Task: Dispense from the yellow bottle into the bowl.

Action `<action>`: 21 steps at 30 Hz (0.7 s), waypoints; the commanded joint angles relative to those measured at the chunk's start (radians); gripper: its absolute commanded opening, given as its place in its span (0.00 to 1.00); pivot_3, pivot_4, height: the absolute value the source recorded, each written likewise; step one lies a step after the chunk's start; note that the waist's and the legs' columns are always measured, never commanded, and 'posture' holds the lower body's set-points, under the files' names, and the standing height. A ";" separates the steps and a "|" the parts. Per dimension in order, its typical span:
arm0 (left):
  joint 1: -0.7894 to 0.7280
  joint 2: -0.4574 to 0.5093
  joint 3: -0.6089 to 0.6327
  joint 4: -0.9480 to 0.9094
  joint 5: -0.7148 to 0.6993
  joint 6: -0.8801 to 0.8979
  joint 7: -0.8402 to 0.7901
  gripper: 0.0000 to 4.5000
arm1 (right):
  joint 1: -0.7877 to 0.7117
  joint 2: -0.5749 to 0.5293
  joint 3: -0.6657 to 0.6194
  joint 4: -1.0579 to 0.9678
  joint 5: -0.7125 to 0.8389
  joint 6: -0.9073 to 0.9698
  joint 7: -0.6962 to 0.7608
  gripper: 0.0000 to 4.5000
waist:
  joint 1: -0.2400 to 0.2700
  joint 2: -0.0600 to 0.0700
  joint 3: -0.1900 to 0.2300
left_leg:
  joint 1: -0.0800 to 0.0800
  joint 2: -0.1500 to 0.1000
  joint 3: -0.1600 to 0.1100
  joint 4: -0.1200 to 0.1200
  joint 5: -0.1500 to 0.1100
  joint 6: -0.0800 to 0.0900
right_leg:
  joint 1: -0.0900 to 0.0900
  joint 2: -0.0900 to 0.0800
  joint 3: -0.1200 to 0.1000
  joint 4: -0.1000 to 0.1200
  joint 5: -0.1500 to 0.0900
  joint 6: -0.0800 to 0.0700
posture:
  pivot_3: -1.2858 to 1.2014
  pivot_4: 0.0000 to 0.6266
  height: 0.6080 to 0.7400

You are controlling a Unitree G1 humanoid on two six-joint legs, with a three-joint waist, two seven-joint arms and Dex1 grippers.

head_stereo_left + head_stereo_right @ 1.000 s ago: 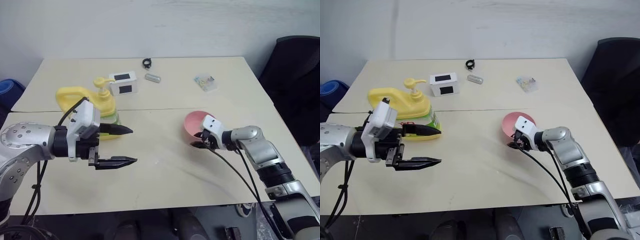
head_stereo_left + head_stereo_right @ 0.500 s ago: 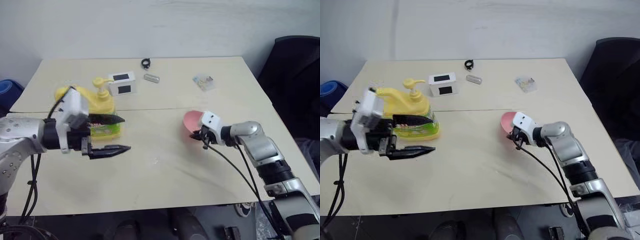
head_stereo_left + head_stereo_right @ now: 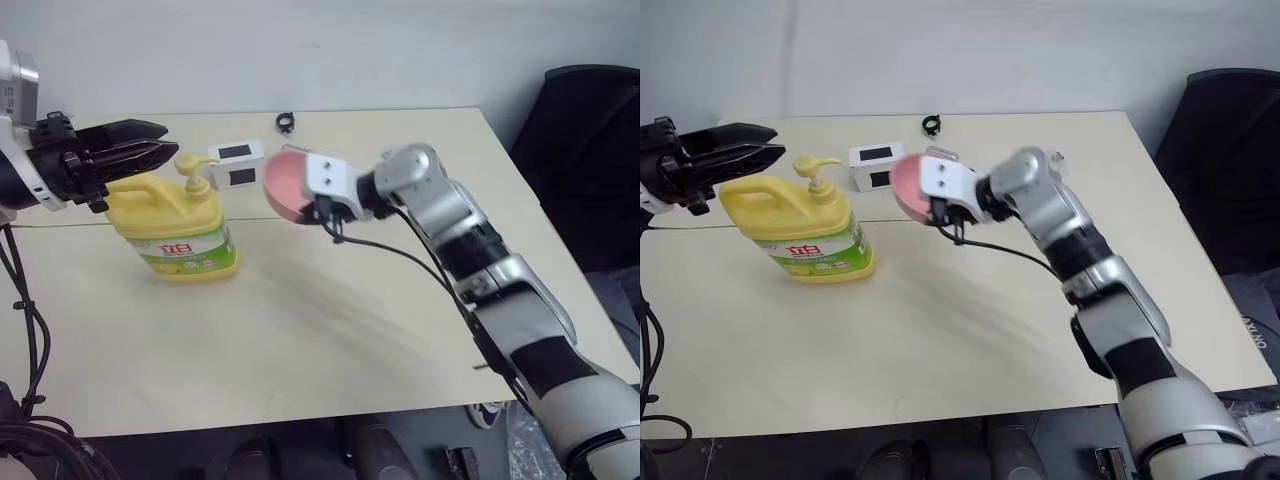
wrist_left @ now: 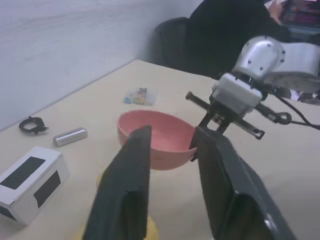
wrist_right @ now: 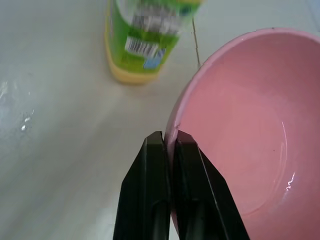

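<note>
Right gripper point(image 5: 170, 142): my two fingers are pinched tight on the rim of the bowl, one inside the wall and one outside.
Bowl point(image 3: 285, 183): pink, lifted off the table point(image 3: 330, 330) in my right grip, tilted so its mouth faces partly sideways, just beside the pump head and in front of the small white box point(image 3: 236, 164).
Yellow bottle point(image 3: 175, 230): upright on the table, label facing me, pump top point(image 3: 194, 168) with its spout toward the bowl.
Left gripper point(image 3: 135, 146): above the bottle's handle side, level with the pump, pointing toward it; fingers point(image 4: 125, 185) stand a little apart with nothing between them.
Step in hand, as I judge it: bring the bowl under the spout, then press the pump.
How to do it well: level the bowl first, so nothing runs out over the low side; set its open mouth directly beneath the spout tip, close but not knocking it; keep my pinch firm, since a rim hold can twist; press the pump head straight down from above, so the bottle does not tip.
Other items: a black ring point(image 3: 286, 122) at the table's far edge, well apart.
</note>
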 commanded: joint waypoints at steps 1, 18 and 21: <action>-0.022 0.005 0.006 -0.002 0.024 -0.033 -0.017 0.03 | -0.088 0.037 -0.006 0.120 -0.028 -0.089 0.008 0.00 | -0.001 0.000 0.000 | 0.000 0.000 0.000 0.001 0.000 0.000 | 0.000 0.000 0.000 0.001 0.000 0.000 | 0.52 0.24 1.00; -0.002 0.000 0.016 0.022 0.125 -0.114 -0.007 0.01 | -0.366 0.157 -0.011 0.381 -0.101 -0.254 0.238 0.00 | -0.027 0.000 0.000 | 0.000 0.001 -0.002 0.003 0.001 -0.003 | -0.001 -0.001 -0.002 0.009 -0.002 -0.003 | 0.52 0.24 1.00; 0.014 -0.002 0.023 0.014 0.133 -0.124 -0.005 0.01 | -0.394 0.173 -0.007 0.420 -0.124 -0.285 0.238 0.00 | -0.027 0.000 0.000 | 0.000 0.001 -0.003 0.003 0.001 -0.004 | -0.001 -0.005 -0.003 0.009 -0.002 -0.004 | 0.52 0.24 1.00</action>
